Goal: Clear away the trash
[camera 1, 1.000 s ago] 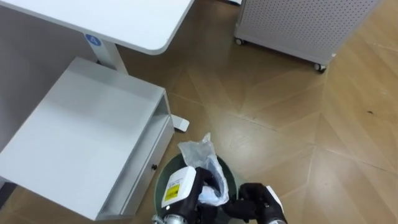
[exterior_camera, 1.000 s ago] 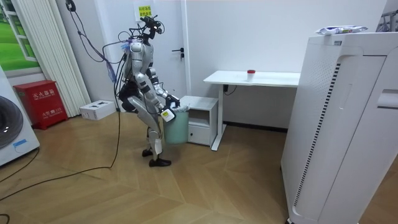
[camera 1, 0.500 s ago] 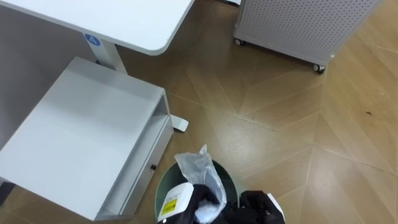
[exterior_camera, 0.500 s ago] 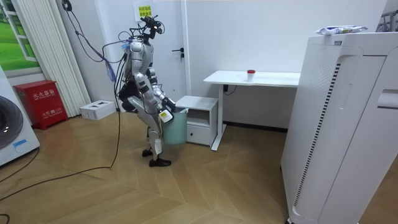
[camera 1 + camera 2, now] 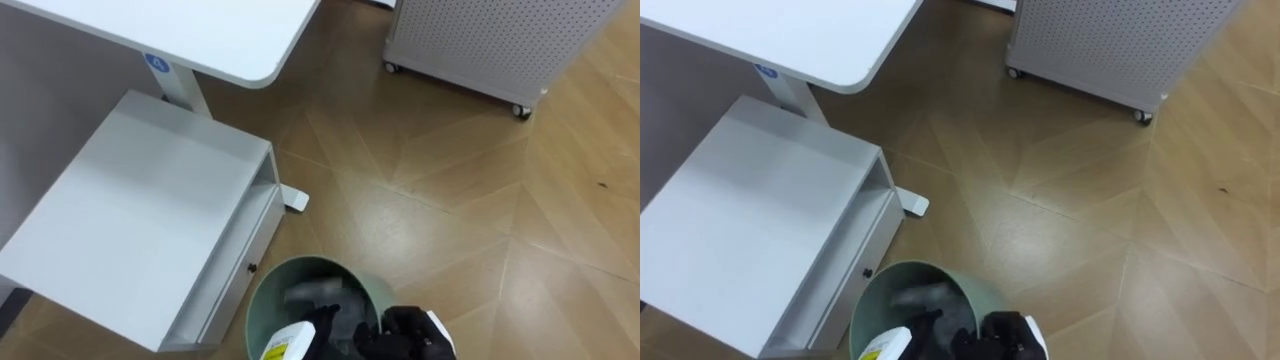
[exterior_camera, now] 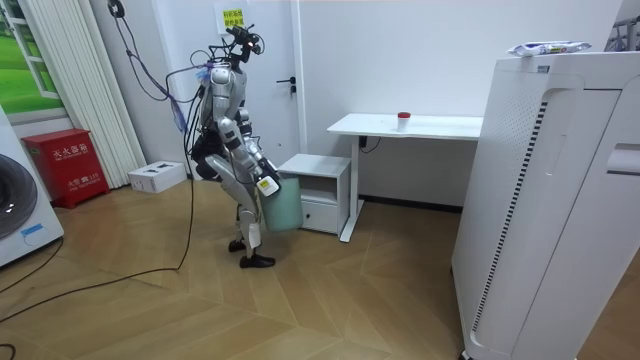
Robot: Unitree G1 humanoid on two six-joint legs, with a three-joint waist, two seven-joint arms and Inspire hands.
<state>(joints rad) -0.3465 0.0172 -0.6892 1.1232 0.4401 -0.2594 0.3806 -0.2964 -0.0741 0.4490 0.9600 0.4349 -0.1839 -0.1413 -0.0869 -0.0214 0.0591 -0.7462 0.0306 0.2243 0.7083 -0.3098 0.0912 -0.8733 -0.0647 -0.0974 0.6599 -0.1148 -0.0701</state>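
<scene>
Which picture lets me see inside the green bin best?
The left eye view. It looks down into the bin, so its round rim and the pale garbage inside show. The right eye view shows much the same. The room view shows its outer side, beside the white cabinet.

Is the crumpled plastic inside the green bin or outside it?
Inside. The crumpled plastic shows as a pale blur within the green bin, past the left hand and right hand. Whether it has settled: cannot tell.
</scene>
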